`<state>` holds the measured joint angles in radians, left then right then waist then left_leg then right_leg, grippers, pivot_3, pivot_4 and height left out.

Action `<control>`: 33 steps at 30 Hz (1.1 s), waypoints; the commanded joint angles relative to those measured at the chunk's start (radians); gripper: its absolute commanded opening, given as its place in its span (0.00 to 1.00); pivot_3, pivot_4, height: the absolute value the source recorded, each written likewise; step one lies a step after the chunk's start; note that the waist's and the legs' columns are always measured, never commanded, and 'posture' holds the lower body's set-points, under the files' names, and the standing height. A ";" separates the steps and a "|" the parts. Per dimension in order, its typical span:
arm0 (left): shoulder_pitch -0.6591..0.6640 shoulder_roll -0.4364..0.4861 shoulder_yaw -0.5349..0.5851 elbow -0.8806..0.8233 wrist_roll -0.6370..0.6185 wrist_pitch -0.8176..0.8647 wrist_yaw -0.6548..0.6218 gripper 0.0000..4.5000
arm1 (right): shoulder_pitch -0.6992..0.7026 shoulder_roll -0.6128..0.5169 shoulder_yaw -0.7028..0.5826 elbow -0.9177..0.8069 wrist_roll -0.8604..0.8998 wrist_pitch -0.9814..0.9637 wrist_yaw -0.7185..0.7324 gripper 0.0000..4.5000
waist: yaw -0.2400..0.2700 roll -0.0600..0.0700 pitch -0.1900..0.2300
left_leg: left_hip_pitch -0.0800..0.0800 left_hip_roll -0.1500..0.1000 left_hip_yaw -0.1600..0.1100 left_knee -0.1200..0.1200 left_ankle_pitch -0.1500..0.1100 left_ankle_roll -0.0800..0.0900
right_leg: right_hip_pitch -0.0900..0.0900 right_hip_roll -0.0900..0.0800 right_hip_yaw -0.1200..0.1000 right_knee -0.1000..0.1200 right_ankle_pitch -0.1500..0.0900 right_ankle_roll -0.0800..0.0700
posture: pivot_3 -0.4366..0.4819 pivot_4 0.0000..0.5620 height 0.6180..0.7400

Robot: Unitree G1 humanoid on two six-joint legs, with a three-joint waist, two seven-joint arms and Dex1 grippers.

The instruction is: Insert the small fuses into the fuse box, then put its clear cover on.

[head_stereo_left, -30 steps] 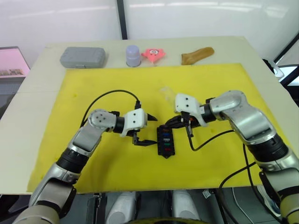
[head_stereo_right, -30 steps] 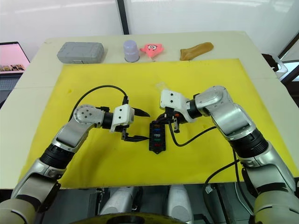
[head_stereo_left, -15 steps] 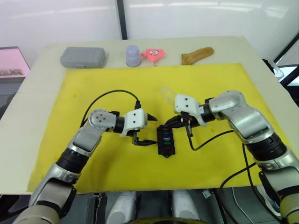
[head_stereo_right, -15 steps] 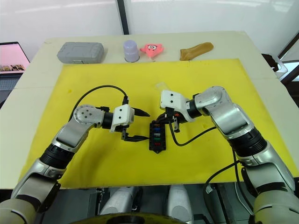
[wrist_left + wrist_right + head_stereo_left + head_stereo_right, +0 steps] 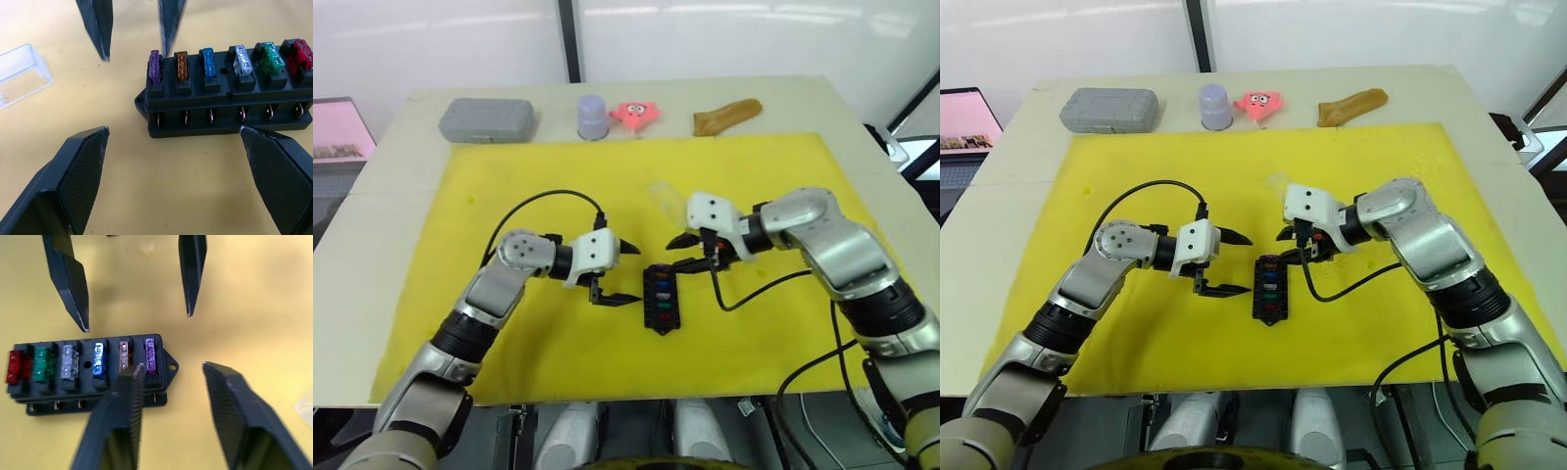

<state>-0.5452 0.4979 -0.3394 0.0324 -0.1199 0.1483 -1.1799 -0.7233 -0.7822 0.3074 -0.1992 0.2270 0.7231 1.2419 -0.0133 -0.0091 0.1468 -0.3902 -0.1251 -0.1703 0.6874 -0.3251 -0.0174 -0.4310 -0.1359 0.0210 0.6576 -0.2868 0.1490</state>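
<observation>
The black fuse box [image 5: 659,297] lies on the yellow mat [image 5: 509,176] between my two grippers. Several small fuses stand in its top row, from purple [image 5: 154,66] through orange, blue, white and green to red [image 5: 301,50]. My left gripper [image 5: 628,272] is open just left of the box, one finger pointing at the box's long side, the other past its far end. Also open, my right gripper [image 5: 677,253] hovers at the box's far, purple end with nothing in it. The clear cover [image 5: 19,73] lies on the mat beyond the box [image 5: 659,192].
Along the table's far edge are a grey rounded case [image 5: 486,119], a lavender cup [image 5: 592,116], a pink toy [image 5: 634,114] and a brown object [image 5: 727,116]. Black cables loop from both wrists over the mat.
My right gripper has hardly moved, but its fingers now show spread apart. The left gripper and the box have not moved.
</observation>
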 commanded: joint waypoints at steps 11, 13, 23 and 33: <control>0.001 0.001 0.017 -0.049 -0.030 0.000 -0.009 1.00 | 0.191 0.137 -0.221 -0.059 0.214 -0.079 -0.104 0.01 | -0.001 0.000 0.000 | 0.000 0.000 0.000 0.001 0.000 0.000 | 0.000 0.000 0.000 0.001 0.000 0.000 | 0.48 0.27 1.00; 0.001 0.001 0.017 -0.049 -0.030 0.001 -0.008 1.00 | 0.196 0.153 -0.220 -0.038 0.219 -0.079 -0.120 0.01 | -0.001 0.000 0.000 | 0.000 0.000 0.000 0.001 0.000 0.000 | 0.000 0.000 0.000 0.001 0.000 0.000 | 0.48 0.27 1.00; -0.004 0.003 0.014 -0.056 -0.027 0.030 0.011 1.00 | 0.208 0.160 -0.169 0.056 0.159 -0.139 -0.139 0.01 | -0.001 0.000 0.000 | 0.000 0.000 0.000 0.001 0.000 0.000 | 0.000 0.000 0.000 0.001 0.000 0.000 | 0.48 0.27 1.00; -0.004 0.013 0.017 -0.063 -0.027 0.038 0.009 1.00 | 0.216 0.141 -0.132 0.063 0.130 -0.141 -0.136 0.01 | -0.001 0.000 0.000 | 0.000 0.000 0.000 0.001 0.000 0.000 | 0.000 0.000 0.000 0.001 0.000 0.000 | 0.48 0.27 1.00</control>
<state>-0.5441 0.5041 -0.3392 -0.0020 -0.1389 0.1883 -1.1737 -0.4994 -0.6325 0.1700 -0.1294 0.3674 0.5960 1.1061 -0.0139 -0.0094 0.1467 -0.3902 -0.1252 -0.1704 0.6884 -0.3251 -0.0174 -0.4308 -0.1359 0.0210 0.6587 -0.2868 0.1490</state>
